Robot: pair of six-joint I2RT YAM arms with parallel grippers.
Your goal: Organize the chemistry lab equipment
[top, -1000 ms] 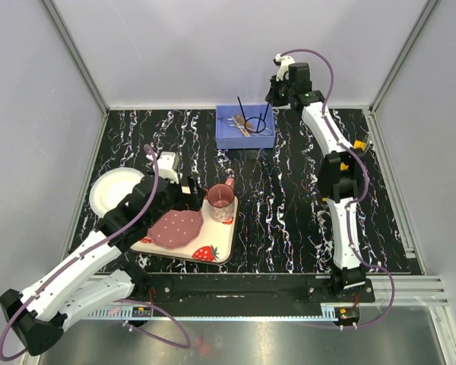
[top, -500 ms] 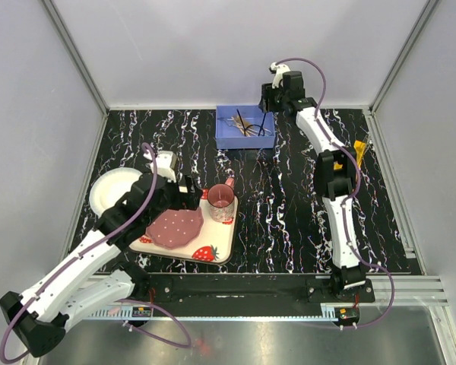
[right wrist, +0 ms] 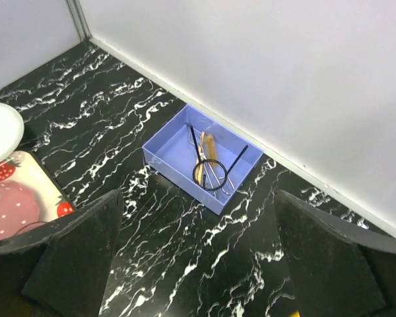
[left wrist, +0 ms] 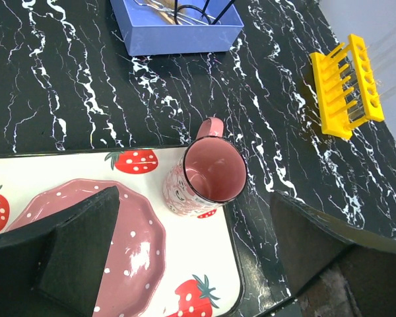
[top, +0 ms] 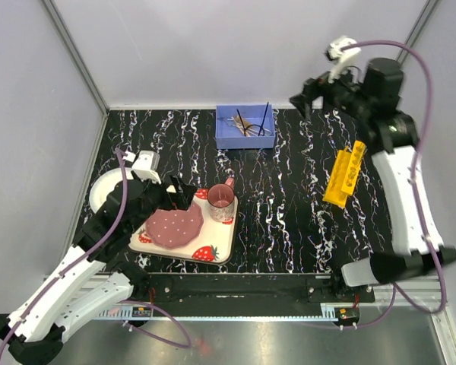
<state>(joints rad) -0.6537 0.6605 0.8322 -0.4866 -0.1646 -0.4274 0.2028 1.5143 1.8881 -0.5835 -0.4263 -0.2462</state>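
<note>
A blue bin [top: 245, 128] at the back of the table holds a tan wooden clamp [right wrist: 210, 146], metal forceps [right wrist: 219, 173] and a black ring [right wrist: 211, 176] stand with thin legs. The long yellow holed rack [top: 346, 173] lies on the table at the right, also seen in the left wrist view [left wrist: 346, 86]. My right gripper [top: 310, 96] hangs open and empty, high up and to the right of the bin [right wrist: 171, 148]. My left gripper [top: 178, 193] is open and empty above the strawberry tray.
A strawberry-print tray [top: 220, 249] at the front left carries a pink plate [top: 175, 226] and a pink cup [top: 221, 199]. A white bowl [top: 105, 188] sits left of it. Walls close in the back and both sides.
My right gripper opened over the blue bin, left the black ring stand in it, then rose up and to the right, uncovering the yellow rack. The left arm drew back slightly leftward.
</note>
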